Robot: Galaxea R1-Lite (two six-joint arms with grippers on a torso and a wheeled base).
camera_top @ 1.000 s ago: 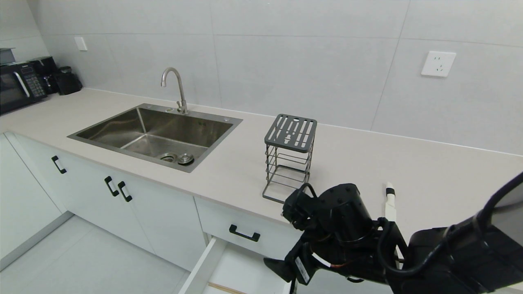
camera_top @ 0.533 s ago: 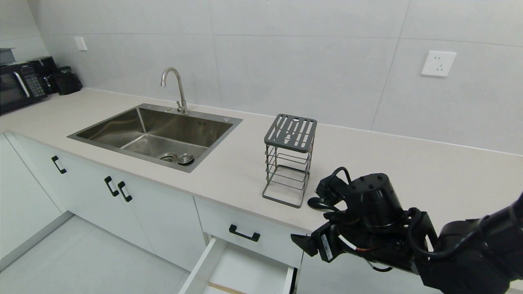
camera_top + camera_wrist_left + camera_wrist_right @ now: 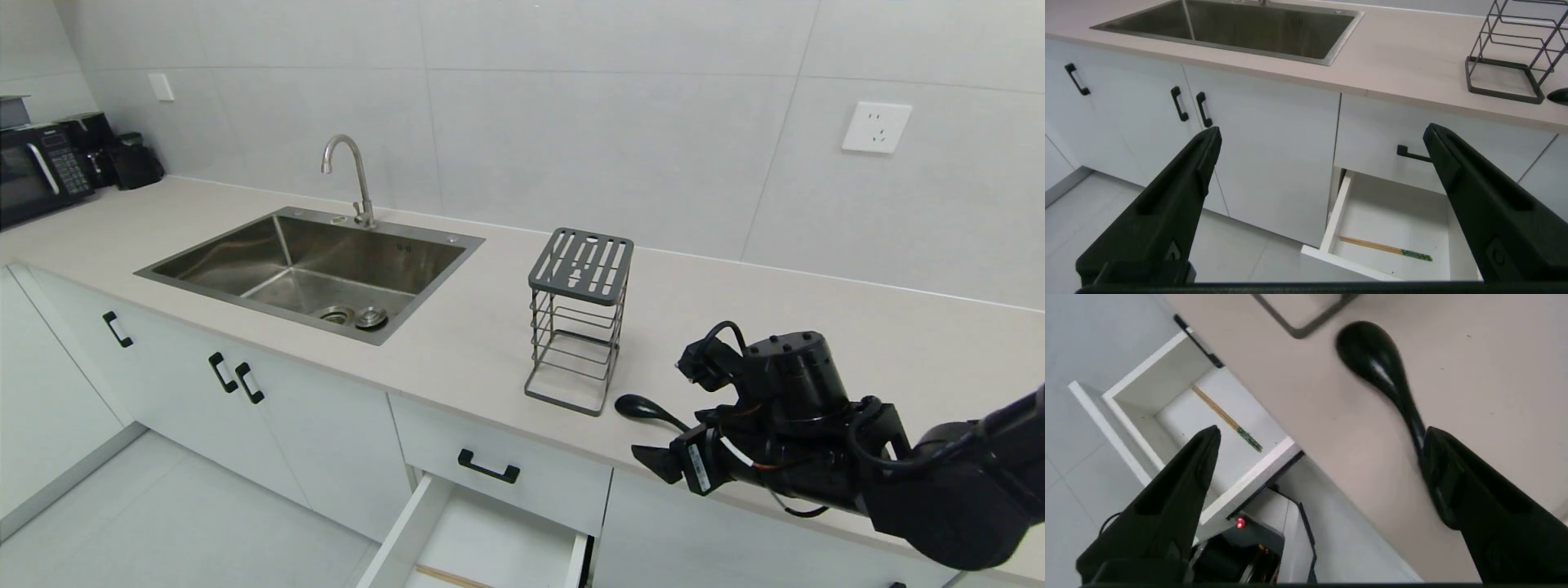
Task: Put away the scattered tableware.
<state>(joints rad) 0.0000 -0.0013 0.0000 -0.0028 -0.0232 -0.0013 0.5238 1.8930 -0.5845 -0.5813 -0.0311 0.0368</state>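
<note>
So, head view first: the black spoon [image 3: 647,407] is lying flat on the countertop [image 3: 457,327], its bowl just beside the front foot of the wire rack [image 3: 580,318] and its handle running off toward the right gripper [image 3: 660,461]. That gripper hangs at the front edge of the counter, close to the handle, but I can't see it touching the spoon. One dark finger pokes out past the counter edge. The rack stands upright between the sink [image 3: 310,265] and the arm. Below the counter a white drawer [image 3: 424,531] is pulled out. Off at the far left there's a microwave [image 3: 33,171], and a wall outlet [image 3: 876,126] sits up on the tiles.

Left wrist view: the left gripper [image 3: 1323,131] is spread wide with nothing in it, hanging out in front of the cabinets [image 3: 1266,155]. Between its fingers you look straight at the open drawer [image 3: 1331,224], where a wooden chopstick [image 3: 1384,249] with a green tip lies on the bottom. The rack's base [image 3: 1507,77] and a bit of the spoon [image 3: 1560,95] show up on the counter.

Right wrist view: the right gripper [image 3: 1323,437] has its fingers wide apart too, holding nothing. The spoon [image 3: 1372,355] rests on the counter, bowl near the rack's corner [image 3: 1306,322], and the handle slants away until one finger [image 3: 1486,506] covers its end. The drawer [image 3: 1167,400] with the chopstick [image 3: 1226,418] is down past the counter edge.
</note>
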